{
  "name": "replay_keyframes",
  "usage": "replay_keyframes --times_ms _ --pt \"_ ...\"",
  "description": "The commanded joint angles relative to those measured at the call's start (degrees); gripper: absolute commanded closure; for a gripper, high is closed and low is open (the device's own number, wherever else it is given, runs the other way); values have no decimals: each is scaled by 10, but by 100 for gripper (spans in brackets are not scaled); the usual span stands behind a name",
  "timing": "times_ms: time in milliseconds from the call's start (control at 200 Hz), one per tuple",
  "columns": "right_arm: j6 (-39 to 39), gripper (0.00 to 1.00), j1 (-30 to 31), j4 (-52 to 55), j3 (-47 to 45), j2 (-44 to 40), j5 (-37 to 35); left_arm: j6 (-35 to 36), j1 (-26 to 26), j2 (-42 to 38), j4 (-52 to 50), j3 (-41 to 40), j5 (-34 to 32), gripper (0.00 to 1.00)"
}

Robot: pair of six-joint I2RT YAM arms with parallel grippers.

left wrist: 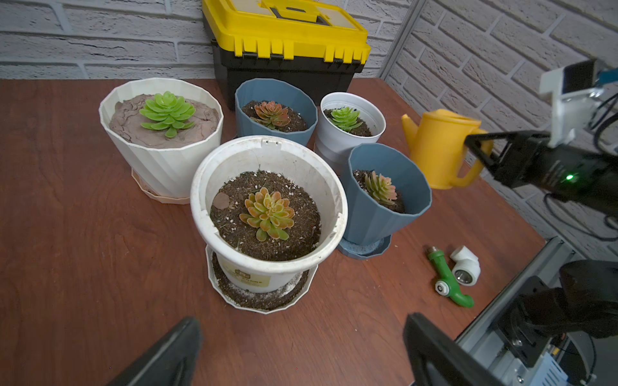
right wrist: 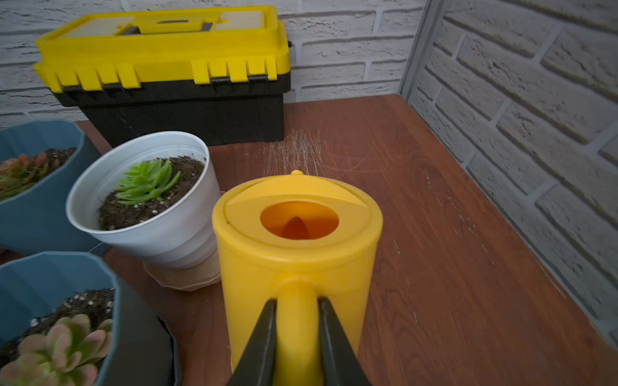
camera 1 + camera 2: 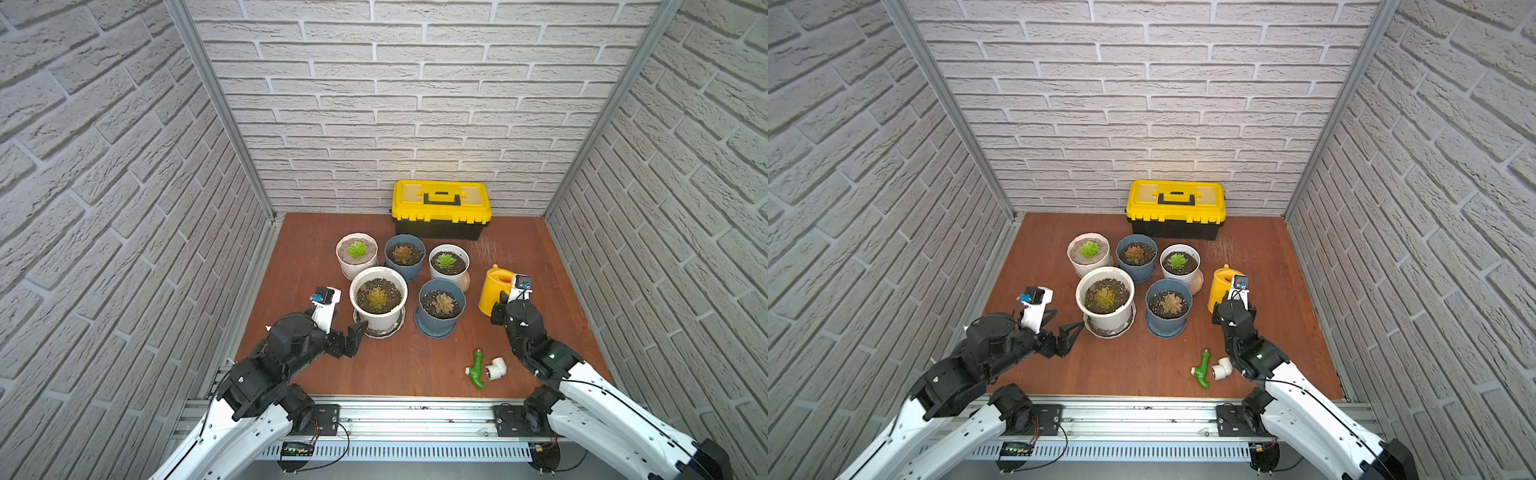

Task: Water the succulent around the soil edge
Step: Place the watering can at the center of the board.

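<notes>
Dark fingers of the right claw sit closest, pinched narrow on either side of the handle of the yellow watering can. The can is held upright just above the table. The left claw is spread wide and empty, near the large white pot but not touching it.

The can looks like smooth, stiff, thin-walled plastic, so it should not crush. The handle is a narrow bar, though, and the body could pivot in the grip once tilted. I cannot see any water through the fill hole, so its weight is a guess; a full can would drag the spout down. The handle loop is the right hold, with the spout opposite it.

Just beside the can is a small white pot with a green succulent; four more pots cluster beyond it. Which plant is meant I cannot tell. A yellow toolbox stands at the back wall.
</notes>
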State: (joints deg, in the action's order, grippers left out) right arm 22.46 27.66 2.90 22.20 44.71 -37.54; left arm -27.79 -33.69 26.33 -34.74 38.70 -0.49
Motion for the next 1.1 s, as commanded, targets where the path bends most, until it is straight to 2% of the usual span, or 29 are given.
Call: replay_keyframes --times_ms 0,185,425,530,675,850,995,1090 --pt "40 97 -6 -150 -19 27 4 -30 -4 11 65 -5 -14 2" --pt "54 90 -5 -158 -55 38 21 -35 -37 16 108 -7 -89 2" --pt "68 78 8 7 -53 -64 56 -20 -81 34 199 -21 -155 2" --pt "87 72 21 51 -61 -98 94 -14 -94 59 231 -21 -165 2" --pt "107 63 47 79 -76 -110 111 -13 -109 96 271 -19 -166 2" --pt "130 61 81 103 -67 -118 140 -11 -127 131 294 -5 -163 2" --pt "119 59 142 128 -31 -137 118 -8 -148 172 326 7 -159 2" --pt "106 57 158 158 -6 -150 94 -8 -162 201 355 12 -156 2"
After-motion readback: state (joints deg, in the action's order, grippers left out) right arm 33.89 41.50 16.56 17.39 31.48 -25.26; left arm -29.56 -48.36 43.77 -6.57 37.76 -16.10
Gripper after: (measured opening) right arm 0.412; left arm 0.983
